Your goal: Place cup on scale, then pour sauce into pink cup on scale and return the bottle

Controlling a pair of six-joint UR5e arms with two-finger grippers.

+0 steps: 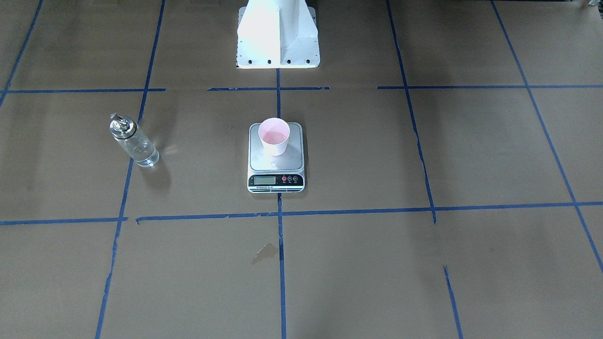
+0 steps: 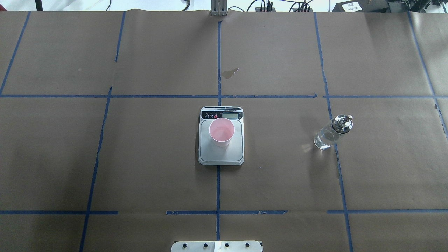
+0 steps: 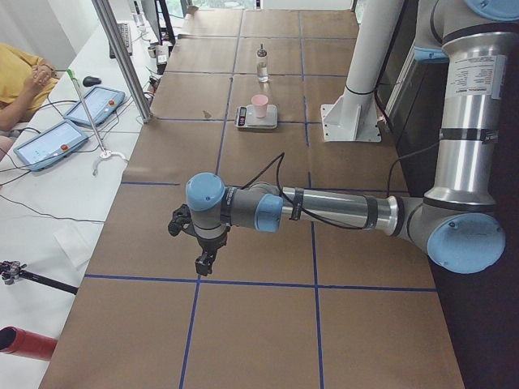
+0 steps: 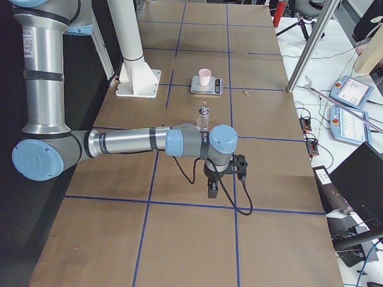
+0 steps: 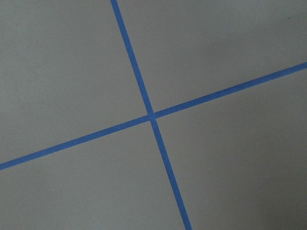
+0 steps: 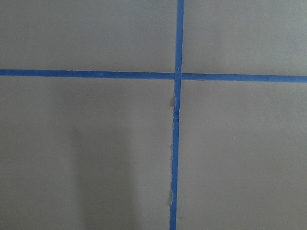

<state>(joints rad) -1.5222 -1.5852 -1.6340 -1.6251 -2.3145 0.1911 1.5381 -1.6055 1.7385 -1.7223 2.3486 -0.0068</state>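
Cup (image 2: pixel 221 132) stands upright on scale (image 2: pixel 221 155). Bottle (image 2: pixel 329 134) stands upright on desk (image 2: pixel 140 157), apart from scale. All lie far from left fingers (image 3: pixel 201 266) and right fingers (image 4: pixel 211 192), which hang over desk. Spread or pressed together: cannot tell.

Even overhead light is seen. In the front-facing view the white pedestal (image 1: pixel 278 33) at 12 o'clock is overexposed; a soft shadow is cast toward 5 o'clock by the bottle (image 1: pixel 136 146).
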